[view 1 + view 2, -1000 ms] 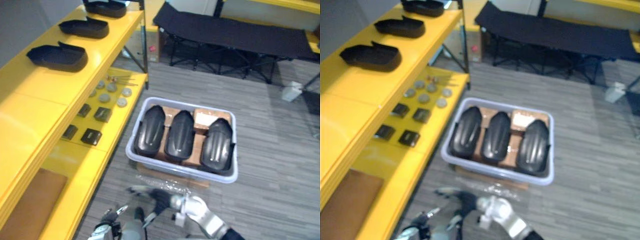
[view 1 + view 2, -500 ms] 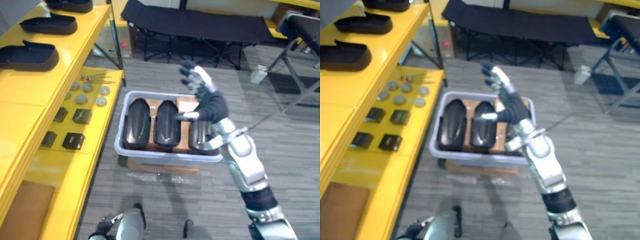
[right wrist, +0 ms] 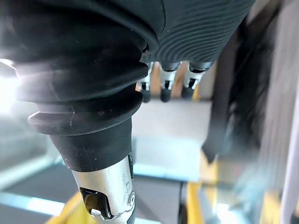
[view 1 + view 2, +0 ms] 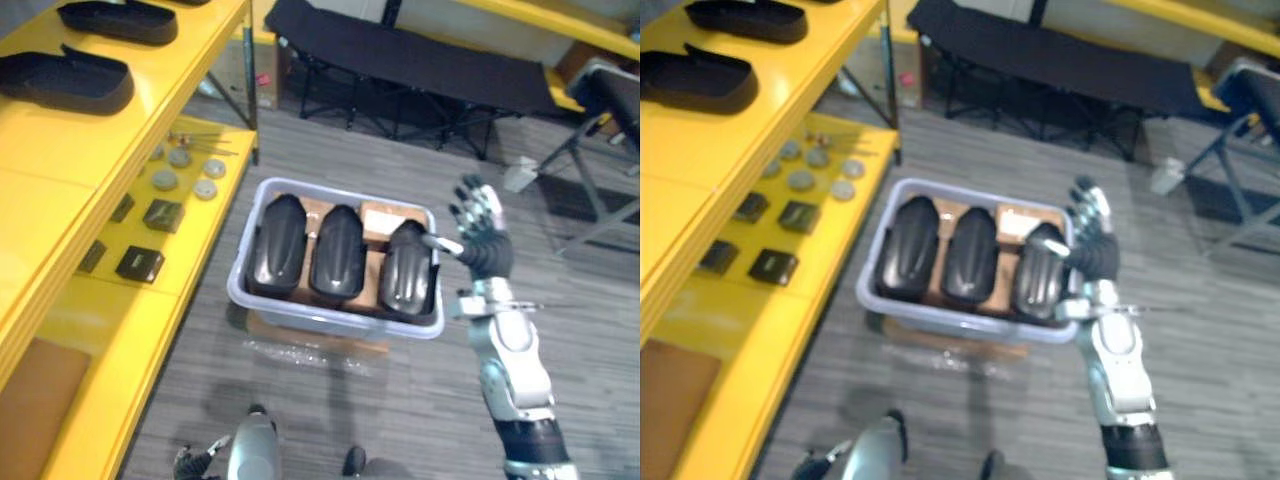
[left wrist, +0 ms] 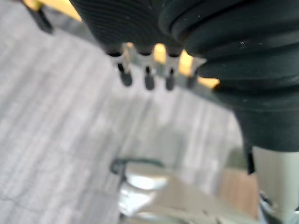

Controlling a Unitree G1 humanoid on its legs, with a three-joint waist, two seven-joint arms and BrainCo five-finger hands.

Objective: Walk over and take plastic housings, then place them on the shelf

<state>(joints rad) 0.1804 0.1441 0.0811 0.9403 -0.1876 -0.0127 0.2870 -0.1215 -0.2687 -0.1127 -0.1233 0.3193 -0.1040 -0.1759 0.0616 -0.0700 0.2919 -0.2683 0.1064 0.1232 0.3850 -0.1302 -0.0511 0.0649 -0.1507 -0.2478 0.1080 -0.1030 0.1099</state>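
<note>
Movement shows mostly in the right hand (image 4: 478, 225): a second ago it is low at the bottom of the view, half a second ago it hangs high over the tub (image 4: 330, 322), and now it stands just past the tub's right rim, beside the nearest housing (image 4: 407, 268), though the camera has shifted too, so part of that change is the head turning. The hand's fingers are straight and spread, thumb pointing toward the tub, and it has hold of nothing; I judge the reach is only being lined up, with the pick not yet begun. The left hand (image 5: 148, 79) hangs low over the floor (image 4: 330, 160), and it is open. All three housings (image 4: 337, 255) lie side by side in the tub on a sheet of cardboard (image 4: 385, 218); they are glossy black shells, long and domed, ribbed along the back, probably light and slippery. The tub is pale grey plastic with rounded corners and a rolled rim. The shelf (image 4: 60, 190) is smooth, shiny yellow, with three more such housings on its top board and small grey discs (image 4: 165, 180) and black blocks (image 4: 140, 263) below
</note>
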